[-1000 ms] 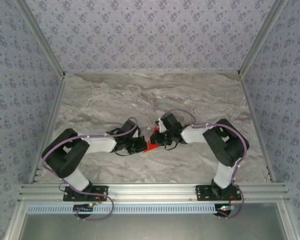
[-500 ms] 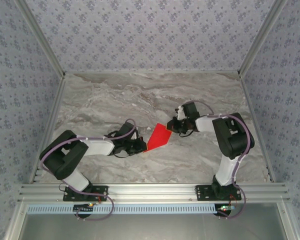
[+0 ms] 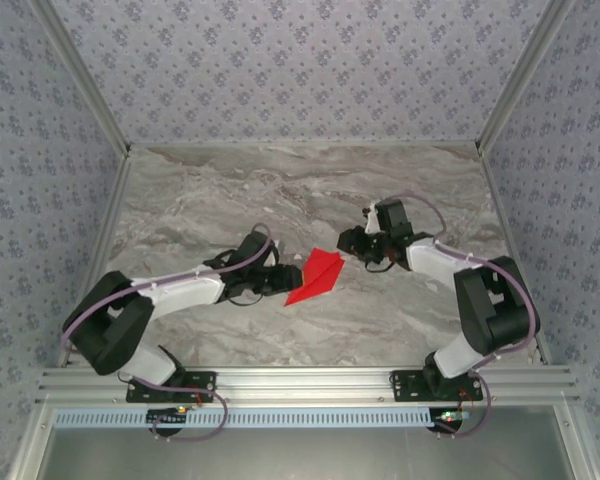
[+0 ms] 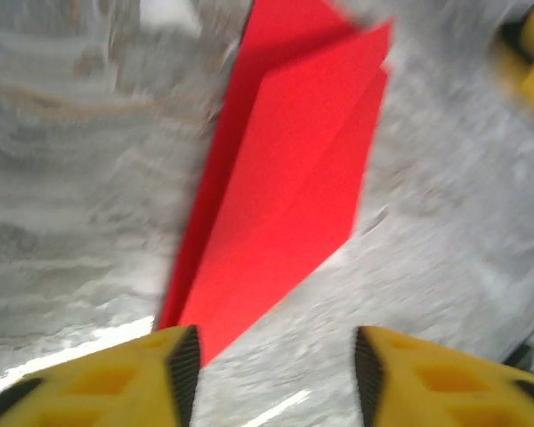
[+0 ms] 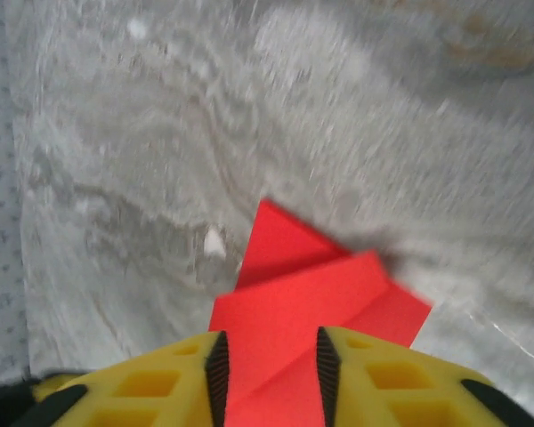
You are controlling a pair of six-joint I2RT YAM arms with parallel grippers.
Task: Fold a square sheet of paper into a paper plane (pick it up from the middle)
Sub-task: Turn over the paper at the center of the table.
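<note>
And there's the release: a second ago both grippers were pinched together over a crumpled bit of red, and now they've drawn apart and the paper plane [image 3: 315,277] lies on the marble table [image 3: 230,190] between them, a creased pointed dart. By the look of it the folding is done, or all but. The left gripper [image 3: 286,282] sits low at the plane's near tip with its jaws standing apart and the table showing between them, its arm stretched long across the table. The right gripper [image 3: 348,248] hovers at the far end with its elbow swung out wide, its jaws parted too, red paper lying in the gap, not pinched.
</note>
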